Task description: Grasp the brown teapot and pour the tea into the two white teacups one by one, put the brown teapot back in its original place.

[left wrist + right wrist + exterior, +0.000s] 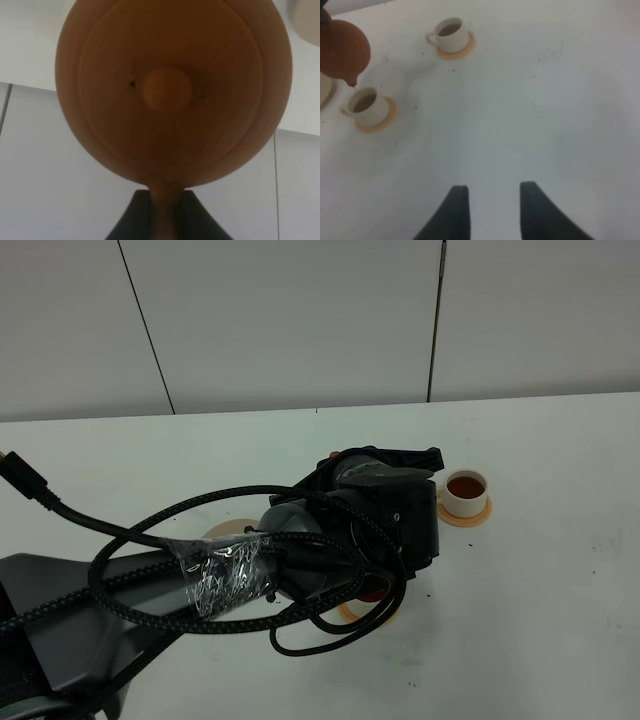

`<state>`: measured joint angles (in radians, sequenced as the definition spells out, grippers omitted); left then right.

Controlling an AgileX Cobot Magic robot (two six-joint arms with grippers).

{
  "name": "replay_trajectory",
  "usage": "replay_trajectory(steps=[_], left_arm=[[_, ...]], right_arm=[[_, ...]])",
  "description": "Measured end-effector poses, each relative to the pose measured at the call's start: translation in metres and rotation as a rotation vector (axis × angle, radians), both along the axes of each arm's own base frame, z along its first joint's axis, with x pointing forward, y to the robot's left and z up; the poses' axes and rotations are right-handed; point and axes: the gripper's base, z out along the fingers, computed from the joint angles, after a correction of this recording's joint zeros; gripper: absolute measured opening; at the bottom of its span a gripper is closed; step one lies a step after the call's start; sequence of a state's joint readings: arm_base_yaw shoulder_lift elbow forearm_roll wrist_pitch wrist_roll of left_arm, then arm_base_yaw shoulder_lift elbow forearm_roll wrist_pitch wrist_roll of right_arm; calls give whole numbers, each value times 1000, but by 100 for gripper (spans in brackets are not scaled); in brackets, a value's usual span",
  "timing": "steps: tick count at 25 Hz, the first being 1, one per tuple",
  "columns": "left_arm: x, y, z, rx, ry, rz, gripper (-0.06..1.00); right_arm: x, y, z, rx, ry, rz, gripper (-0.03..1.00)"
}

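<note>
- Left gripper (167,212) has its two dark fingers pressed against the loop handle of the brown teapot (172,92), one on each side, holding the pot clear of the table; the wrist view looks straight onto the knobbed lid.
- Right gripper (490,210) hangs over bare white table (545,115) with its jaws apart and nothing between them, touching nothing.
- One teapot: in the right wrist view its round body sits just beside the nearer cup, short spout pointing down over that cup's rim.
- Two white teacups: the nearer cup (366,106) and the farther cup (450,35), both showing brown tea inside, well apart from each other.
- Two flat orange coasters, one under each cup; the farther coaster (465,49) shows as a crescent at the cup's base.
- One pale beige saucer (222,531), bare, partly hidden behind the left arm in the high view, at about 9 o'clock from the arm's wrist.
- From the high camera the filled cup (465,492) stands at 3 o'clock of the left arm's wrist; the other cup is mostly hidden beneath it.
</note>
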<state>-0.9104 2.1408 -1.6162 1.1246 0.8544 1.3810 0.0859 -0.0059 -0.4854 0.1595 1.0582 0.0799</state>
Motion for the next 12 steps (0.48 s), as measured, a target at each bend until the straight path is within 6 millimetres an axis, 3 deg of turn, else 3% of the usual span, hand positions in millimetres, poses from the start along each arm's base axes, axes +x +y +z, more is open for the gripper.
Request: replay_trajectory(steps=[12], left_arm=[[-1, -1, -2, -24, 23, 9, 17]], right_arm=[[0, 0, 0, 0, 0, 0, 24]])
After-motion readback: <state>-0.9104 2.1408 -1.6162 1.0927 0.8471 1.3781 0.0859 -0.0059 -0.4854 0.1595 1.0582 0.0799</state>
